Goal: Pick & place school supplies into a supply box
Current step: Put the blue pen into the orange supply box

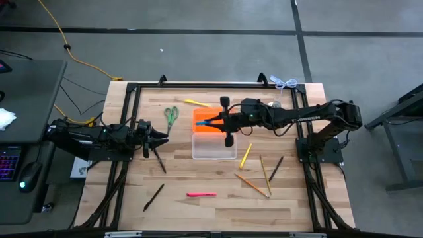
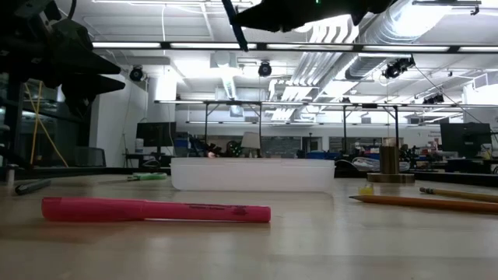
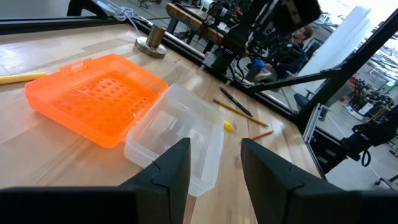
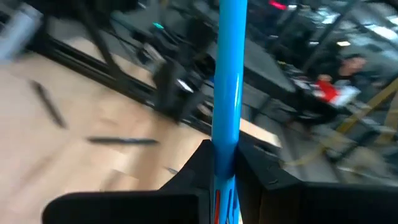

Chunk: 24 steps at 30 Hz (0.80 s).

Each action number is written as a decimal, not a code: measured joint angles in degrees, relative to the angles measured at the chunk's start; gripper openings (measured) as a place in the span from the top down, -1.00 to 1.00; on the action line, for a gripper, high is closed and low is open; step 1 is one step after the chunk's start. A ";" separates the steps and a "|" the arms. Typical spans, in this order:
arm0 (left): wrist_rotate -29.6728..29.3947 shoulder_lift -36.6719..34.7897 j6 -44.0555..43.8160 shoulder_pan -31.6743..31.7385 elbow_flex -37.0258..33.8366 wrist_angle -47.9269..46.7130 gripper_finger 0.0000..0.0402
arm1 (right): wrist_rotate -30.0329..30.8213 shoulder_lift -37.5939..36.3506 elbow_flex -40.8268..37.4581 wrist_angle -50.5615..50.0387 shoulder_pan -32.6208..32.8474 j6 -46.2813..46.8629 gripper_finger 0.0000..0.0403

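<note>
- Left gripper [image 1: 160,137] hovers near the surface's left edge with its fingers spread and nothing between them, aimed toward the supply box.
- A black pen [image 1: 160,160] lies just beside it: light, stiff and thin, probably prone to roll, so best pinched across the barrel near its middle.
- Green-handled scissors [image 1: 172,116] lie toward the far-left part of the surface; I judge them heavier and flat, easiest to take at the handles.
- A pink marker [image 1: 201,194] lies near the front edge; its smooth barrel may slip.
- The supply box [image 1: 213,145] sits mid-surface, clear tray open, orange lid [image 1: 207,121] folded back; light plastic, likely to slide if nudged.
- Right gripper [image 1: 210,122] is clenched on a blue pen [image 4: 227,87], held above the orange lid.
- Yellow and wooden pencils [image 1: 264,173] lie toward the right edge.
</note>
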 joint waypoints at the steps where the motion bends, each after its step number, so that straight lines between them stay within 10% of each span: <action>1: 0.00 0.00 0.00 -0.02 -0.01 0.01 0.14 | -2.25 0.00 0.00 -0.22 -0.18 1.50 0.89; 24: 0.00 0.01 0.09 0.00 -0.01 0.01 0.14 | -48.04 0.02 0.00 7.78 -4.28 30.03 0.90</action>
